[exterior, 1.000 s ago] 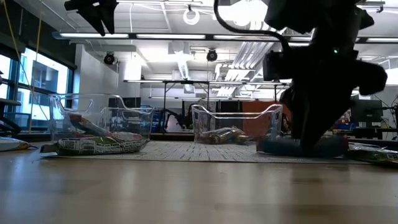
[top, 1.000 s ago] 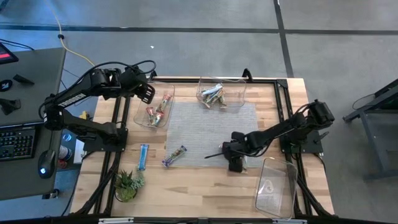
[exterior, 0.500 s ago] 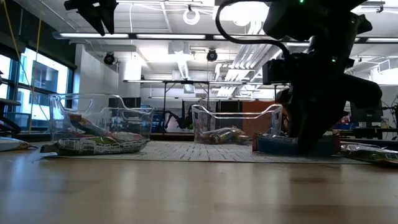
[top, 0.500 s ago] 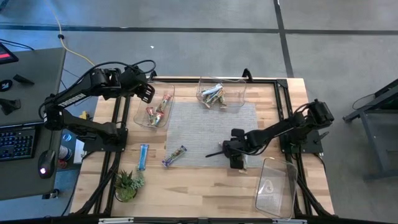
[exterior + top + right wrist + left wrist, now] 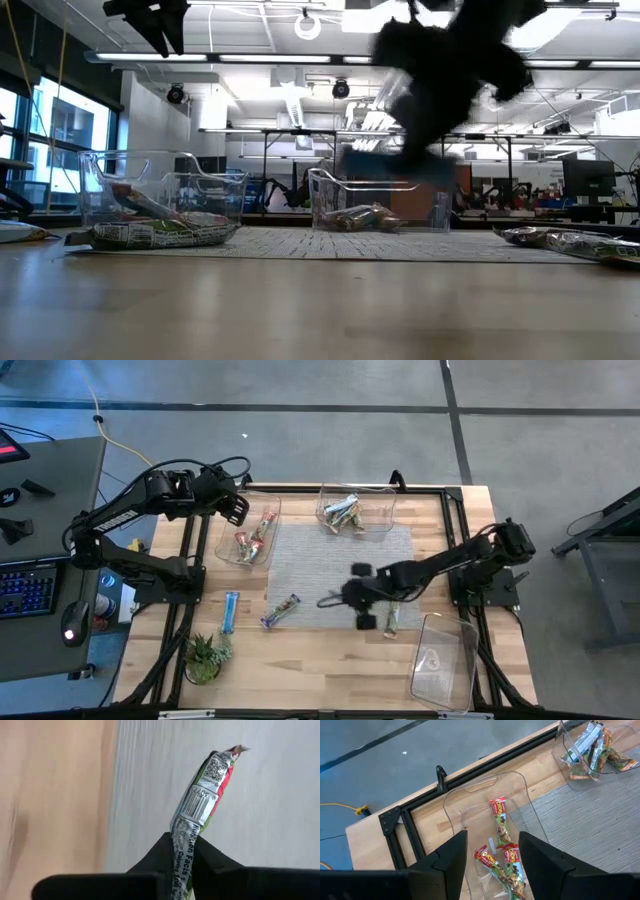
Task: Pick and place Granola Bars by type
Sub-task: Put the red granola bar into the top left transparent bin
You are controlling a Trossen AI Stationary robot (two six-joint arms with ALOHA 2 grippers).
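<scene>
My right gripper (image 5: 360, 600) hangs over the grey mat (image 5: 320, 560), shut on a granola bar (image 5: 200, 805) whose silvery barcode side faces the wrist camera. In the low view that bar (image 5: 390, 165) is a bluish blur well above the table. Another bar (image 5: 390, 618) lies flat at the mat's near right edge. A blue bar (image 5: 231, 610) and a purple one (image 5: 282, 610) lie on the table at the near left. My left gripper (image 5: 492, 870) stands open above the left bin (image 5: 250, 530), which holds red bars (image 5: 500, 850). My right gripper pinches the middle of the bar (image 5: 183, 840) between its two fingers (image 5: 160, 852). The bar sticks out forward past the fingertips, its long edges against them. It is lifted clear of the mat and touches nothing else.
A middle bin (image 5: 355, 510) at the far edge holds green and silver bars. An empty clear bin (image 5: 445, 660) sits at the near right corner. A small potted plant (image 5: 205, 655) stands at the near left. Black frame rails run along the table's sides.
My right gripper has shut on the bar on the mat, then risen and swung toward the table's left. The bar has gone up with it, clear of the mat. The other bar beside it stays where it lay.
</scene>
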